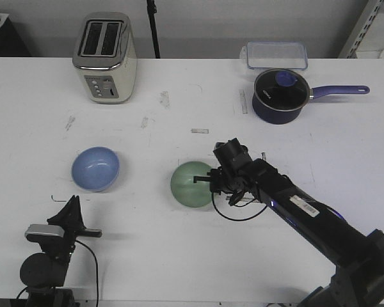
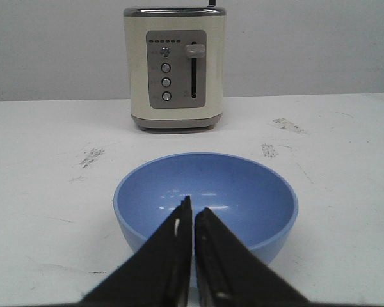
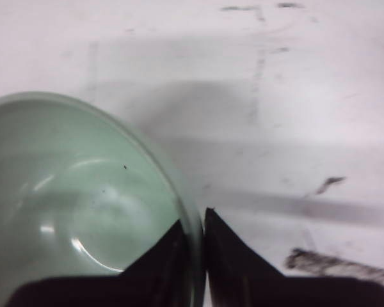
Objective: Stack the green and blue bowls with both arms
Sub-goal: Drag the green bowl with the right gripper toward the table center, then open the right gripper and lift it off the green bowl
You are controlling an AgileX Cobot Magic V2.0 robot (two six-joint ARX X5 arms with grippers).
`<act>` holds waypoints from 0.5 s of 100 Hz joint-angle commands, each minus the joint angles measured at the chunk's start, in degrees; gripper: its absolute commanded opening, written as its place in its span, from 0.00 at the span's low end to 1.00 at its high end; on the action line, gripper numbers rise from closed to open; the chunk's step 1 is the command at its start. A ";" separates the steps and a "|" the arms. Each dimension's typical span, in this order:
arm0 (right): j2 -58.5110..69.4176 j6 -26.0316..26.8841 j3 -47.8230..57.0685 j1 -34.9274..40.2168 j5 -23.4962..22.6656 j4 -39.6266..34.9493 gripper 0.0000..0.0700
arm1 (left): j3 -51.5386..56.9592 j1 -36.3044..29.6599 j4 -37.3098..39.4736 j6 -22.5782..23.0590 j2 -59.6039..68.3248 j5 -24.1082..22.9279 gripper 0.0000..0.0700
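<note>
- Right gripper (image 1: 212, 182): at the right rim of the green bowl (image 1: 192, 184), fingers closed on that rim. The right wrist view shows one finger inside the wall and one outside, with the thin edge pinched between them.
- Left gripper (image 2: 193, 214): fingers pressed together with only a slit between them, holding nothing. The tips point at the blue bowl (image 2: 208, 201), just in front of its near wall. In the front view this arm sits low at the near left of the table, apart from the bowl.
- Green bowl: pale mint, glossy, upright on the white table (image 1: 147, 256), near the middle. Interior visible, nothing inside.
- Blue bowl: light periwinkle, upright, nothing inside. In the front view it stands left of the green bowl, well apart from it.
- Toaster (image 1: 105, 56): cream and chrome, two slots, at the far left of the table, behind the blue bowl.
- Saucepan (image 1: 281, 96): dark navy, long handle pointing right, at the far right.
- Clear container (image 1: 276, 55): rectangular, just behind the saucepan, at the table's far edge.
- Table surface: white, with scattered dark scuff marks.
</note>
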 commanded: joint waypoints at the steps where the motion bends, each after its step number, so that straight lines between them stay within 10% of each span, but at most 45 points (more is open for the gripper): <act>1: 1.70 1.46 0.79 0.57 1.33 0.31 0.00 | -1.25 0.02 0.72 0.28 -0.11 -0.22 0.00; 31: 2.14 1.46 0.79 0.81 1.55 0.85 0.02 | -1.25 0.02 0.72 0.28 -0.11 -0.22 0.00; 50: 2.10 1.60 0.79 0.79 2.38 1.09 0.51 | -1.25 0.02 0.72 0.28 -0.11 -0.22 0.00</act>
